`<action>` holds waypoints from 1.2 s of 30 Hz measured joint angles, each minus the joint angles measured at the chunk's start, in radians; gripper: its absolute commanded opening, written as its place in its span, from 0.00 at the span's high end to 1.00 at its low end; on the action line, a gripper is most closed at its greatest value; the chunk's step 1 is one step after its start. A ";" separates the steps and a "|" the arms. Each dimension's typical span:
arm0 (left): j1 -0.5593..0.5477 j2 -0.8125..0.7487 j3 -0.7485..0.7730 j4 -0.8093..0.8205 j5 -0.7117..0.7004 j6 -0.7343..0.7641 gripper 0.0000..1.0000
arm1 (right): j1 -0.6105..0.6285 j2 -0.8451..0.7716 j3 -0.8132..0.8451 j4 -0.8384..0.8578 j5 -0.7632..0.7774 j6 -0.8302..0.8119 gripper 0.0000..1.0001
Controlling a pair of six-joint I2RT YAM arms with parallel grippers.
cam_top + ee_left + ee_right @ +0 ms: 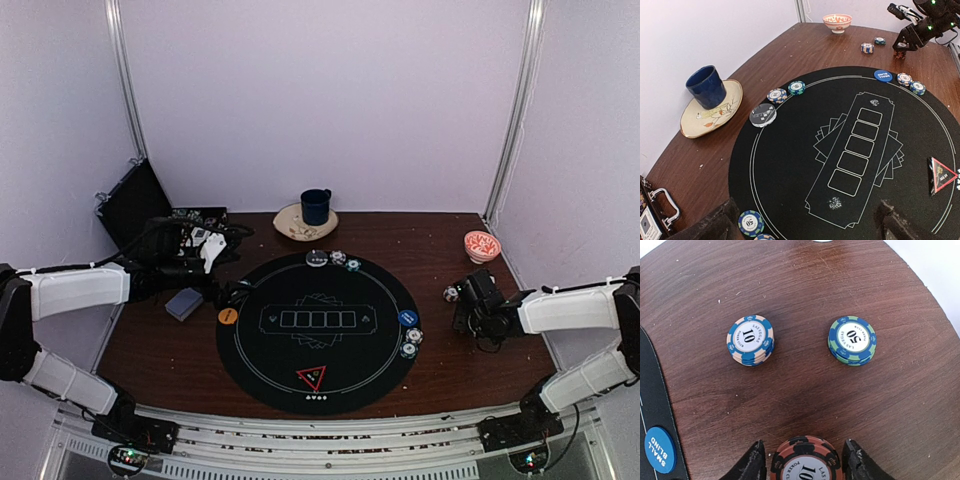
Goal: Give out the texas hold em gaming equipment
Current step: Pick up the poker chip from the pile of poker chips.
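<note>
A red-and-black chip stack (806, 463) is sitting on the wooden table (805, 285) near the black mat's (650, 390) right edge, the right gripper (804, 444) straddling it (whether its fingers are pinching yet, one cannot tell); closing squarely on both sides is looking safest. The left gripper (807, 222) is hanging spread wide.

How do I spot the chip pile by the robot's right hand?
Look at the wooden table right of the black mat. Three chip stacks stand there, one between the right gripper's fingers. That red-and-black stack is yours; its neighbours are blue-striped.
</note>
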 measured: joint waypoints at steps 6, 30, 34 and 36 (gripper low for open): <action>0.000 0.000 0.000 0.002 0.000 0.000 0.02 | 0.002 -0.003 0.000 0.000 0.006 0.000 0.50; 0.000 0.000 0.000 0.003 -0.016 0.000 0.02 | 0.002 0.001 0.000 -0.002 0.014 0.000 0.49; 0.000 0.000 0.000 0.003 -0.016 0.000 0.02 | 0.002 0.002 0.000 -0.002 0.014 0.000 0.50; 0.000 0.000 0.000 0.003 -0.016 0.000 0.02 | 0.002 0.002 0.000 -0.002 0.014 0.000 0.52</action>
